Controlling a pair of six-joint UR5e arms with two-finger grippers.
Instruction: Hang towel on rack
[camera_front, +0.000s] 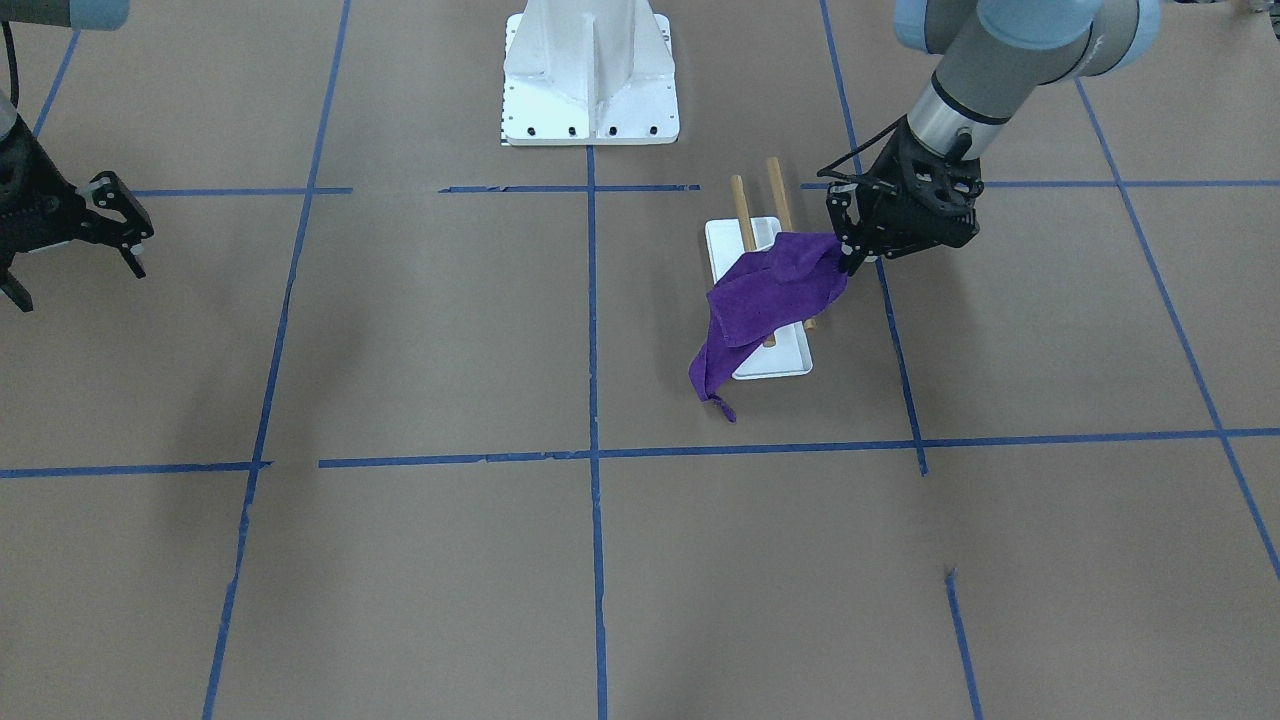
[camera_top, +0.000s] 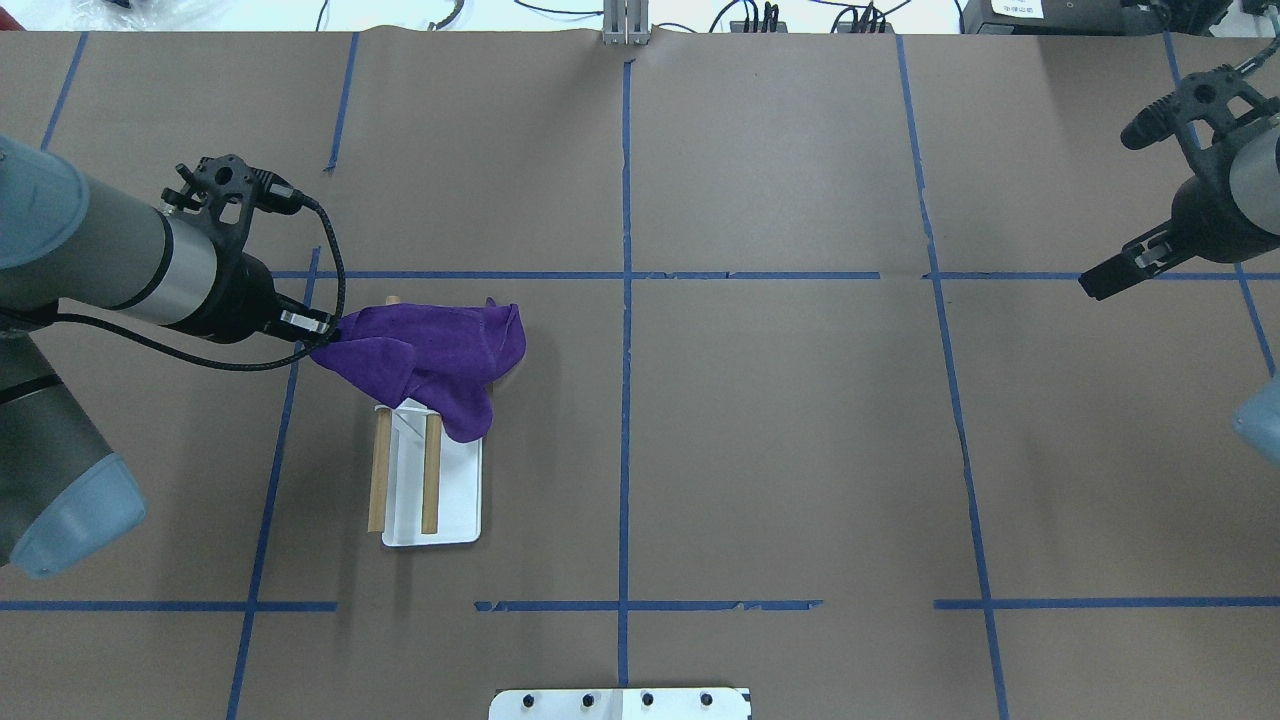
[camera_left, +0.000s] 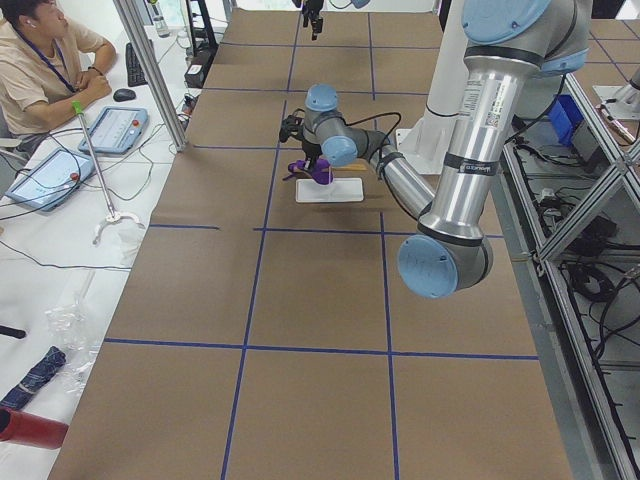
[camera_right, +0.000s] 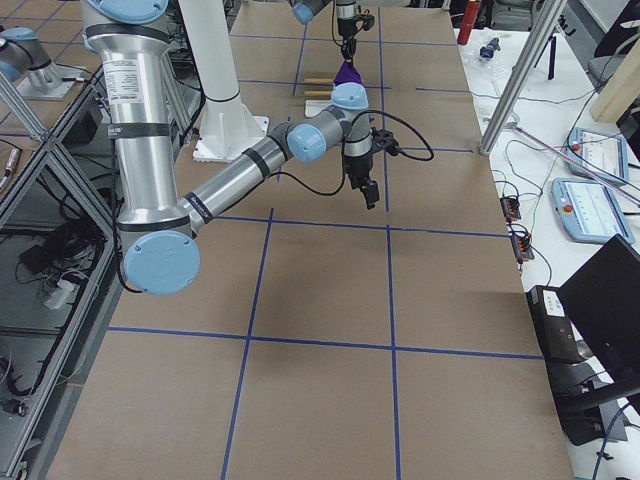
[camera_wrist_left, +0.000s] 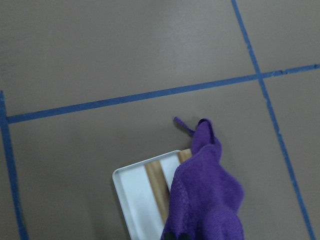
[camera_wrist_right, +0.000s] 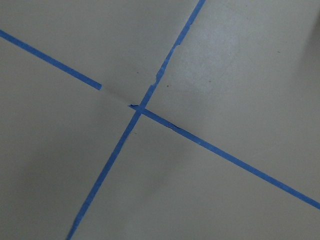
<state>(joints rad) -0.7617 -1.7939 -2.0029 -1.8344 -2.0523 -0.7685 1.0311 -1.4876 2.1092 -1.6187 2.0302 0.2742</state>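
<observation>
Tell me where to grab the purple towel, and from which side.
Probably best: take the towel at its bunched corner on the rack's robot-left side, coming in from the left, where the left gripper pinches it now. The rest lies draped over the dowels.

Big near arm (camera_right: 250, 165) stretches across the brown counter (camera_right: 320, 400), right gripper (camera_right: 369, 195) hanging over the blue tape (camera_right: 330, 226). Way back, purple towel (camera_right: 347, 73) dangles right over the rack (camera_right: 318, 87).
</observation>
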